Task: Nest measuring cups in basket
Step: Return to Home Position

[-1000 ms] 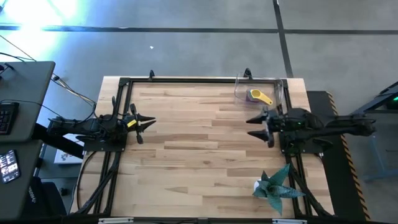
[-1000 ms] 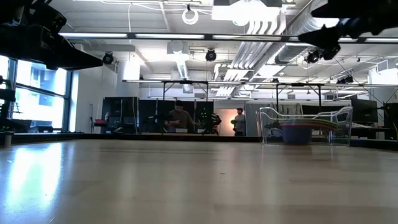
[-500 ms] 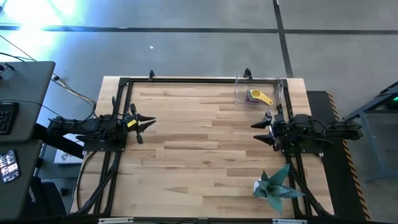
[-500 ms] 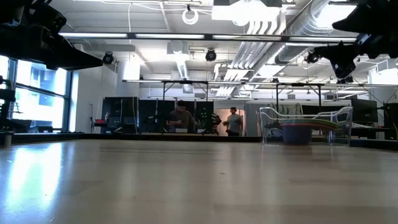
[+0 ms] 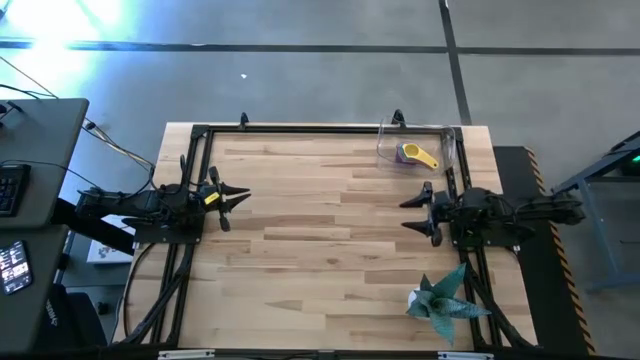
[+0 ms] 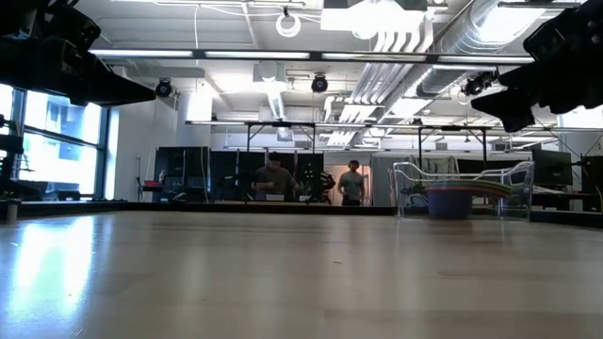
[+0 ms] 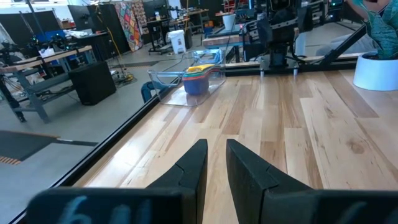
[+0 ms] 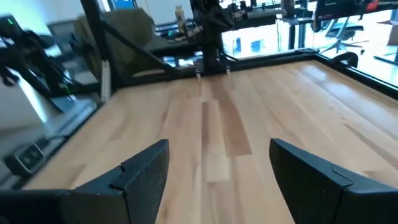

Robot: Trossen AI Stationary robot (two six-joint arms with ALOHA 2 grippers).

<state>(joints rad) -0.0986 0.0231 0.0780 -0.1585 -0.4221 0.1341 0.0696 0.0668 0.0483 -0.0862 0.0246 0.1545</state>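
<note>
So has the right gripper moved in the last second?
Yes. The right gripper, open and empty, has pulled away from the basket toward the teal plant.
</note>
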